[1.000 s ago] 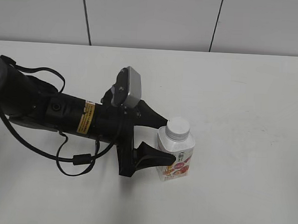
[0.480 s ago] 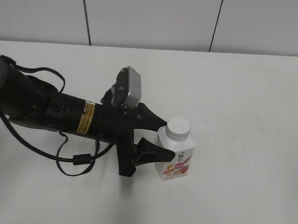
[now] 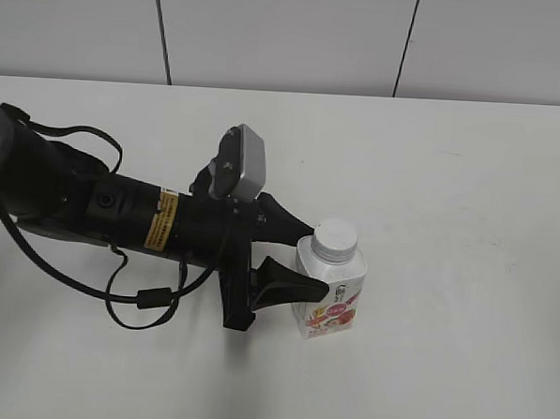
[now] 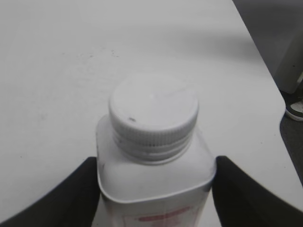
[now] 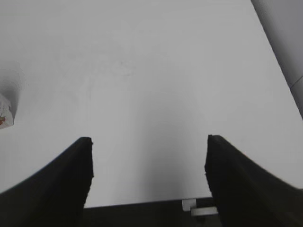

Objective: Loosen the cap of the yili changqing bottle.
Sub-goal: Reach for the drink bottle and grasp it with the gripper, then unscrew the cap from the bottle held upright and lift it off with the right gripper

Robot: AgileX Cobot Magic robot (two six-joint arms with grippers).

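- The left arm (image 3: 120,215) lies low, reaching out sideways.
- The left gripper (image 3: 306,258) has one finger (image 3: 290,283) on each side of the bottle (image 3: 330,292), pressing it.
- The right gripper (image 5: 149,156) has its fingers spread wide, nothing between them.

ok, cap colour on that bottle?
White, ribbed side. The cap shows best in the left wrist view.

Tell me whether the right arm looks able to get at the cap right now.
Probably yes: the cap stands bare above the left gripper, which clamps only the bottle body. The right gripper is open over empty table.
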